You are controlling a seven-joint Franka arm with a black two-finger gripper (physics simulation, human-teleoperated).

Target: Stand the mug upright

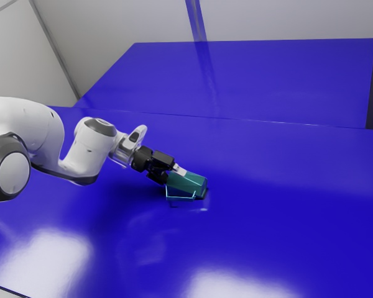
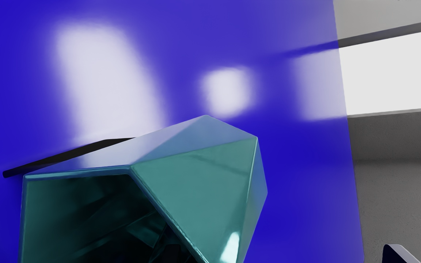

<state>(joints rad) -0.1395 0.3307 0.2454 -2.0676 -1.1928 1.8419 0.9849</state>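
Observation:
At the wrist end, the black gripper (image 1: 166, 171) is angled down at the teal mug (image 1: 189, 182), which lies on its side on the blue table. The mug's mouth faces the hand, and its thin handle (image 1: 181, 198) is on the side nearest the exterior camera. In the wrist view, the open gripper (image 2: 284, 254) has its fingertips wide apart: one fingertip (image 2: 172, 252) is seen within the dark mouth of the faceted mug (image 2: 196, 182), the other stands outside, with a gap to the mug's wall. Any contact inside the mug is hidden.
The glossy blue table (image 1: 286, 217) extends around the mug, with bright reflections on it. Behind it is another blue surface (image 1: 267, 81), against a pale wall. The wrist view includes a table edge beside a grey wall (image 2: 397, 193).

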